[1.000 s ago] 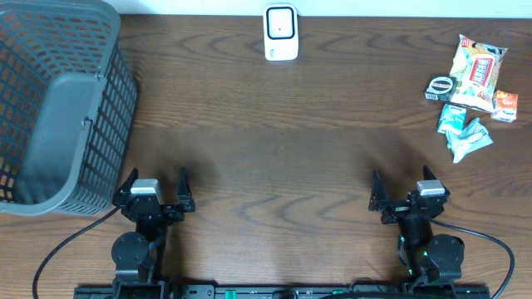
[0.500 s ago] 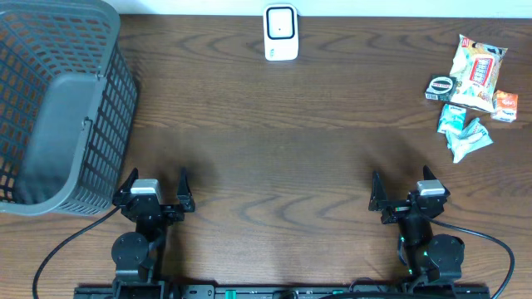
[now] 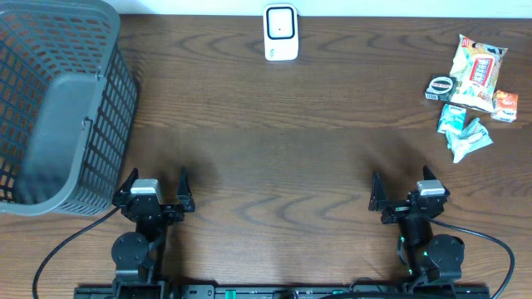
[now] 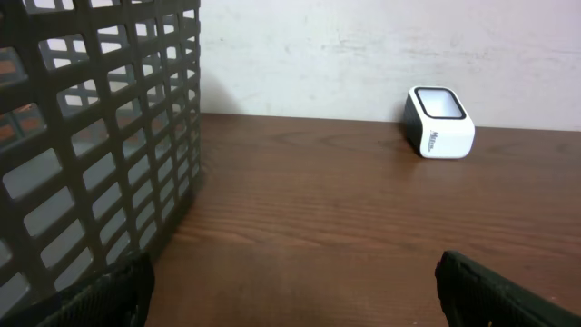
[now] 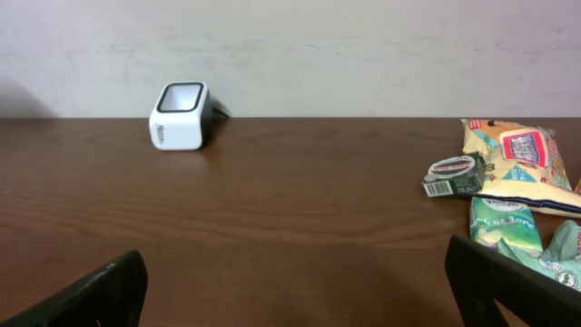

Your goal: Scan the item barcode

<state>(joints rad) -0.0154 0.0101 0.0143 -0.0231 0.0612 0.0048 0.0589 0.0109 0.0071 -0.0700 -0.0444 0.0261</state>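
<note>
Overhead: we see the scanner (image 3: 281, 33) at the far edge of the worktop (image 3: 274, 149), snack packets (image 3: 474, 83) far right.
Left tool (image 3: 156, 187): wide, empty.
Right tool (image 3: 402, 189): wide, empty.
Basket (image 3: 50, 108): far left.

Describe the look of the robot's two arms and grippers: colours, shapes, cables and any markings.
Both arms are black, with round joint housings and a silver-grey block near the wrist. The left gripper and right gripper each have two black, pointed fingers. A black cable loops from each base. Green lights glow on the right arm. No markings are readable.
</note>
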